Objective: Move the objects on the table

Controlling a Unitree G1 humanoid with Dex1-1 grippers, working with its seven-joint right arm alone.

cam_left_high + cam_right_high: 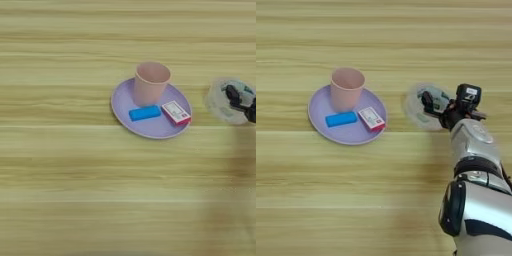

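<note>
Sitting left of gripper [431,106]: plated cup [347,88].

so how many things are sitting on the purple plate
3. The pink cup stands at the back of the plate, the blue block lies in front of it, and the red-and-white box lies right of the block. Nothing looks hidden.

Silver forearm [476,165] — black pincer [432,106]

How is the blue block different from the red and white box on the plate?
The small flat blue rectangular block is one plain colour; the small red-and-white flat box has two. The block lies left and looks narrower; the box lies right and looks wider. Both lie flat on the round lilac plate.
</note>
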